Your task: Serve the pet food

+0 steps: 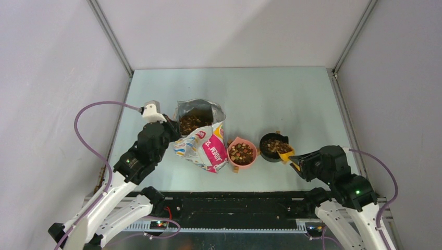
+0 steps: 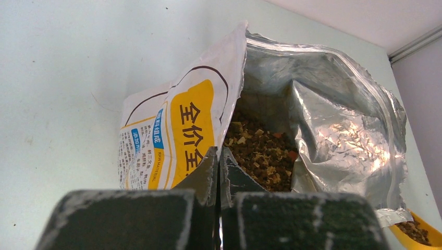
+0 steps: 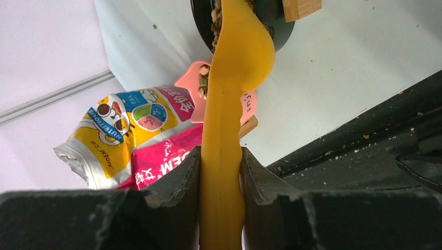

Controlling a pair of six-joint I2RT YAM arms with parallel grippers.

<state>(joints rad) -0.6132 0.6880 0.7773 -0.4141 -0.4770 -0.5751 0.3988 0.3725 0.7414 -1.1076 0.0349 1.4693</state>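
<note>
The pet food shows as brown kibble inside the open foil-lined bag [image 1: 200, 136], in the pink bowl [image 1: 242, 152] and in the black bowl [image 1: 273, 147]. My left gripper [image 1: 169, 130] is shut on the bag's left rim. In the left wrist view the fingertips [image 2: 211, 164] pinch that edge, with kibble [image 2: 260, 151] just behind. My right gripper [image 1: 299, 162] is shut on the handle of a yellow scoop [image 1: 287, 154]. In the right wrist view the scoop [image 3: 232, 78] is turned on its side, its head over the black bowl [image 3: 281, 26], beside the pink bowl [image 3: 188, 83].
The bag [image 3: 120, 130] lies left of the bowls, its mouth facing the back. A black rail [image 1: 234, 203] strewn with crumbs runs along the near table edge. Grey walls close in both sides. The bowls sit on small wooden stands [image 3: 302, 8].
</note>
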